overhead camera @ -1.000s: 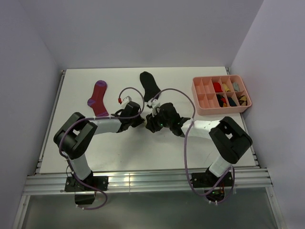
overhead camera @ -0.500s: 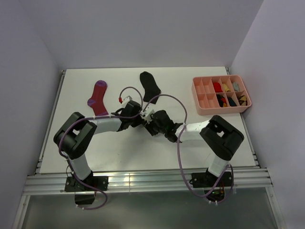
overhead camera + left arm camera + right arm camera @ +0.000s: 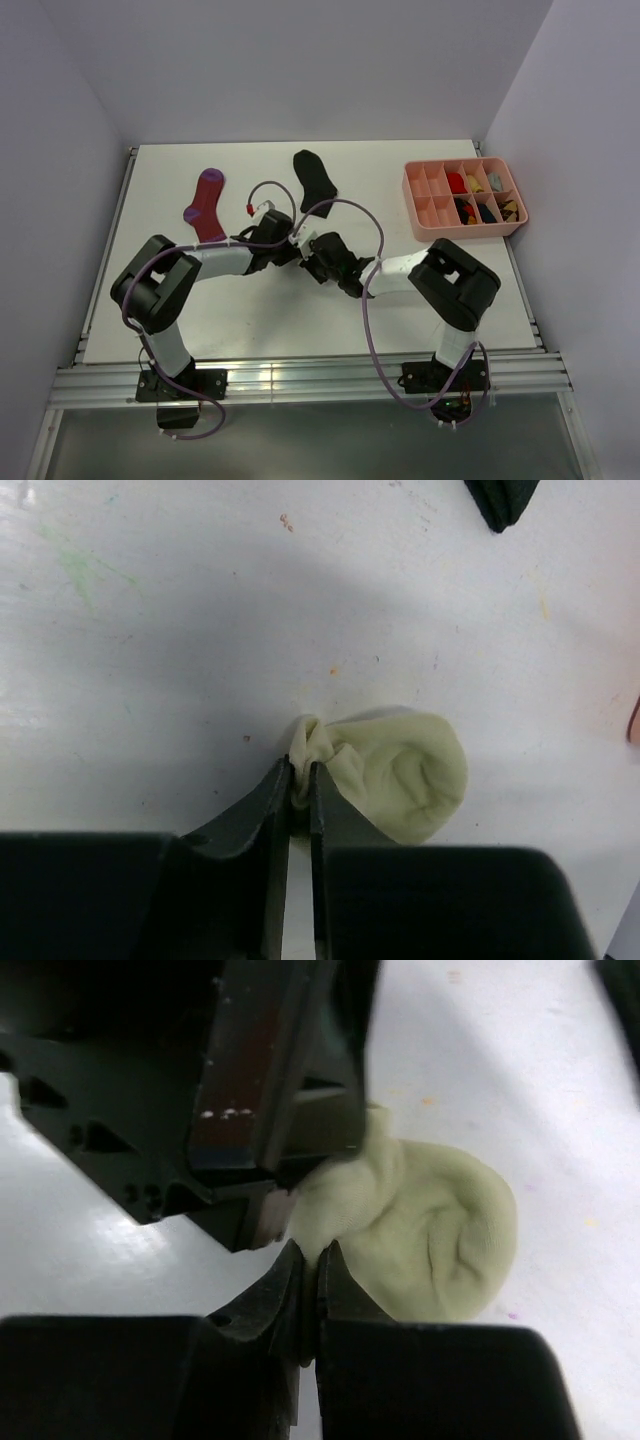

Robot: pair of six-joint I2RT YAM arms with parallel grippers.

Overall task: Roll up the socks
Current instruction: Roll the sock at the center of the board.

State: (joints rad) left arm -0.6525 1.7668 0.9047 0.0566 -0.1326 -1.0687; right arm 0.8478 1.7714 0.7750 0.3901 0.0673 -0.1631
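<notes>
A small cream sock (image 3: 400, 775), one of the socks, lies bunched into a rounded lump on the white table. My left gripper (image 3: 300, 770) is shut on a gathered fold at its left end. My right gripper (image 3: 310, 1252) is shut on the near edge of the same cream sock (image 3: 430, 1230), right beside the left arm's fingers (image 3: 250, 1110). From above, both grippers (image 3: 298, 252) meet at the table's middle and hide the cream sock. The black sock (image 3: 315, 178) lies flat behind them. The magenta sock (image 3: 206, 205) lies at the back left.
A pink compartment tray (image 3: 463, 197) with small coloured items stands at the back right. The black sock's tip (image 3: 505, 500) shows at the top of the left wrist view. Purple cables loop over both arms.
My right gripper has come down beside the left gripper and closed from half open onto the cream sock's edge. The left arm has barely moved.
</notes>
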